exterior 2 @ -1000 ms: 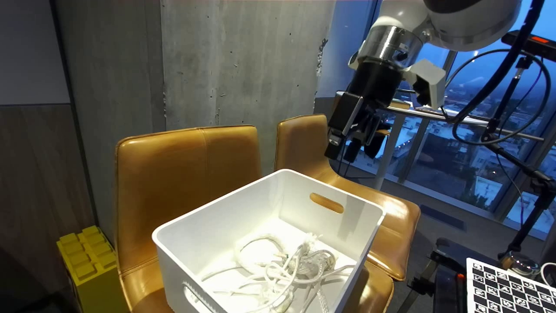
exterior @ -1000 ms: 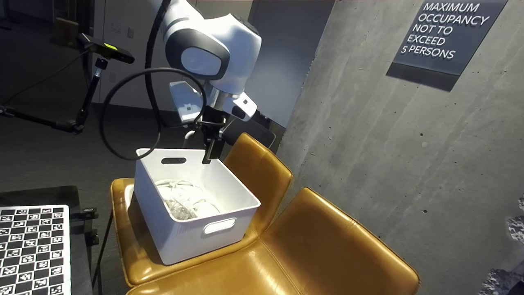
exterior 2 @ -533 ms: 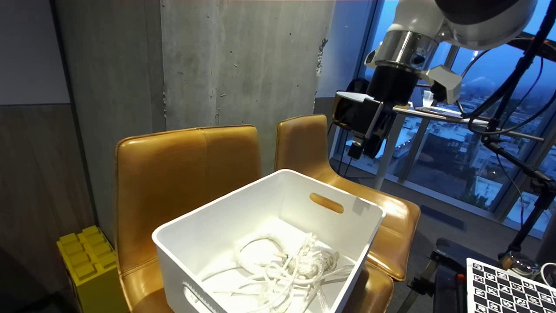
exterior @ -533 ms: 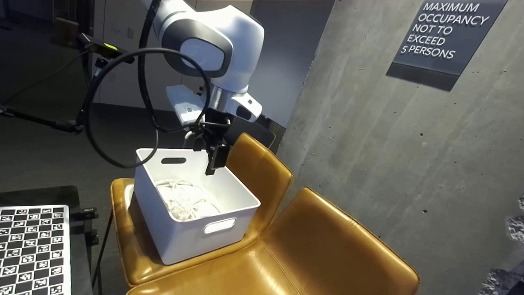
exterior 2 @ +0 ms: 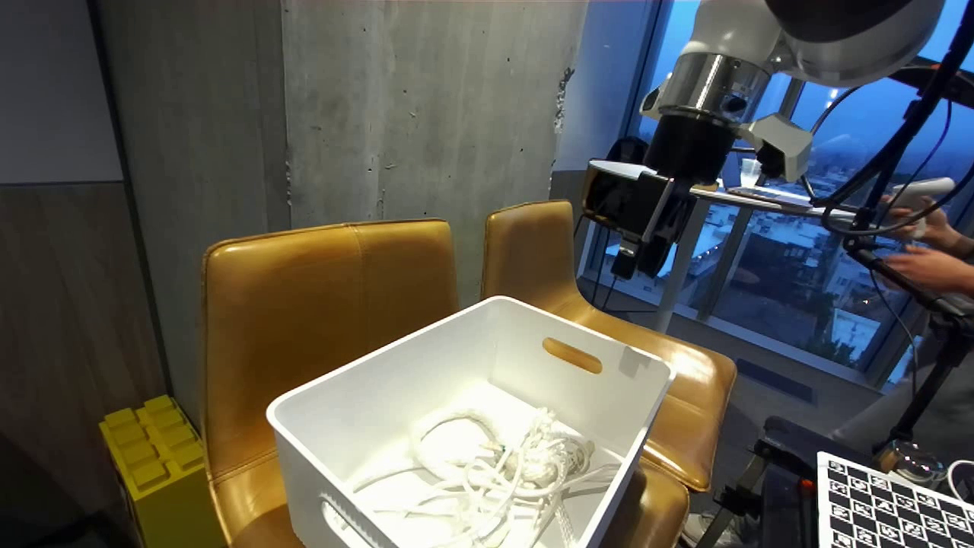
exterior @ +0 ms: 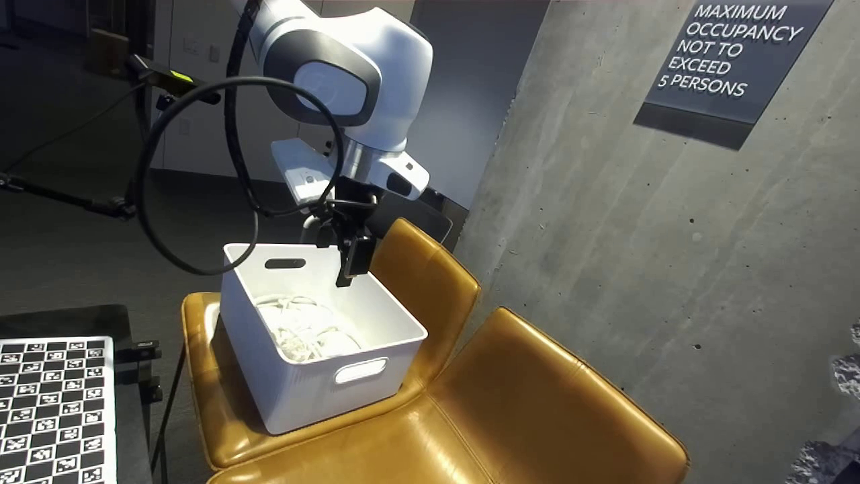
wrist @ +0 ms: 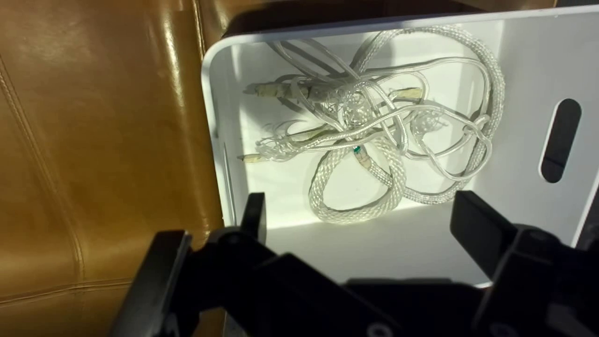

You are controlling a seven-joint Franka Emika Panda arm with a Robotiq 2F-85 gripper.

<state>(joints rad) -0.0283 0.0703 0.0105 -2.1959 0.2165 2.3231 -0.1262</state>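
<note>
My gripper is open and empty above a white bin, as the wrist view (wrist: pixel 362 221) shows, with its black fingers wide apart. In both exterior views my gripper (exterior: pixel 344 269) (exterior 2: pixel 639 265) points downward near the bin's far end. The white bin (exterior: pixel 295 396) (exterior 2: pixel 380 367) (wrist: pixel 524 70) has slotted handles and stands on a tan chair. Inside lies a tangle of white braided ropes (exterior: pixel 306 326) (exterior 2: pixel 525 476) with frayed, taped ends. In the wrist view a thick rope loop (wrist: pixel 398 173) lies nearest the fingers, below them and not touched.
Tan leather chairs (exterior: pixel 557 390) (exterior 2: pixel 327 304) stand against a concrete wall (exterior: pixel 605 222). A yellow block-shaped box (exterior 2: pixel 163 472) is on the floor. A checkered board (exterior: pixel 57 403) and a camera stand (exterior: pixel 144 161) are beside the chairs. A person's hands (exterior 2: pixel 932 266) hold a white object.
My gripper has moved slightly sideways over the bin, then is nearly still in the last half second. A shadow has left the ropes. A person's hands have appeared at an exterior view's edge.
</note>
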